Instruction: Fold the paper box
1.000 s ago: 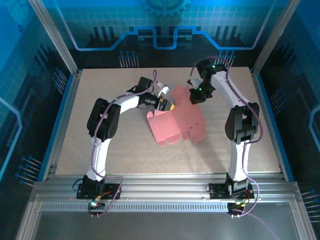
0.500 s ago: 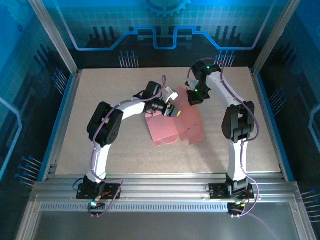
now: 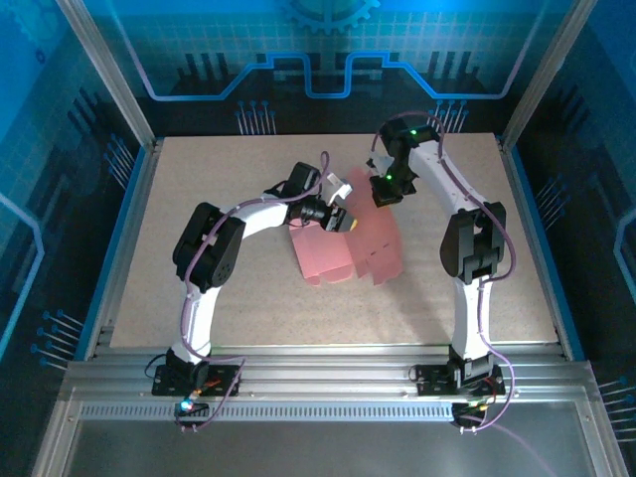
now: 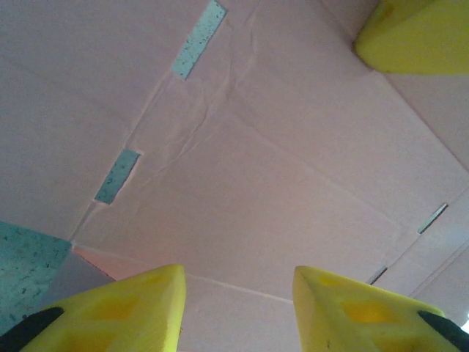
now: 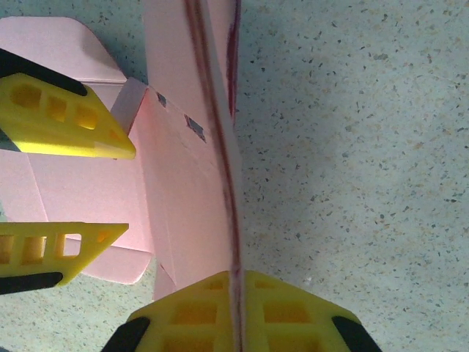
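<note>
Pink card, one item: your paper box (image 3: 343,253), half-formed, sits mid-worktop (image 3: 248,308), slightly toward the far edge. One panel stands on edge and runs from the far side toward the near edge.

Right gripper (image 5: 238,282): closed on that standing panel's edge, arm reaching far and curling down onto it.

Left gripper (image 4: 238,275): jaws partly apart, nothing between them, flat panels directly ahead. The arm is bent at the elbow, reaching in from the left. It lies nearer the loose panels, so the next fold is probably its job.
</note>
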Action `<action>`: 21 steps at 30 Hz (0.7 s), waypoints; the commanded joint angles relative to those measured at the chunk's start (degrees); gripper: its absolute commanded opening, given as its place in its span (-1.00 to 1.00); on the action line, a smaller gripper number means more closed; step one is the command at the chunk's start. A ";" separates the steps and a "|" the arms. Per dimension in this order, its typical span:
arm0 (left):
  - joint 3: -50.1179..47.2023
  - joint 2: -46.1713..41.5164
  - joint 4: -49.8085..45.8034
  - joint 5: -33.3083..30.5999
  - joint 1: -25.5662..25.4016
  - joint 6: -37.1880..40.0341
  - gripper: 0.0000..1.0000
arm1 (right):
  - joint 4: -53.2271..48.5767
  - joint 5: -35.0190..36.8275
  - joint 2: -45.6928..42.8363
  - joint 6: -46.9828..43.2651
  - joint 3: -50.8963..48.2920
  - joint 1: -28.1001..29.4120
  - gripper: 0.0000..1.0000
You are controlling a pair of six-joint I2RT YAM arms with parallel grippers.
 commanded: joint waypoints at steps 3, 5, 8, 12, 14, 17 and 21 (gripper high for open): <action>3.21 3.08 -6.73 0.62 0.31 -3.58 -0.11 | -0.89 -0.48 0.13 0.63 1.80 0.47 -1.00; 4.39 4.05 -7.55 1.87 0.26 -5.21 -0.11 | -0.88 -0.52 0.20 0.77 1.80 0.56 -1.00; 4.11 4.75 -4.52 3.98 -0.06 -9.32 -0.10 | -0.58 -0.57 0.44 0.96 1.81 0.80 -1.00; 0.96 3.89 2.29 4.94 -0.50 -12.45 0.03 | -0.35 -0.37 0.66 1.14 1.71 1.09 -1.00; -0.35 2.49 3.78 4.64 -0.26 -12.26 0.11 | -0.48 0.00 0.65 0.81 1.65 1.15 -1.00; -2.86 -1.16 7.59 4.35 0.59 -12.94 0.23 | -0.21 1.27 0.16 -1.47 1.40 1.31 -1.00; -7.27 -7.02 14.41 3.86 1.99 -16.35 0.49 | -1.60 5.31 1.35 -7.91 4.59 2.03 -1.00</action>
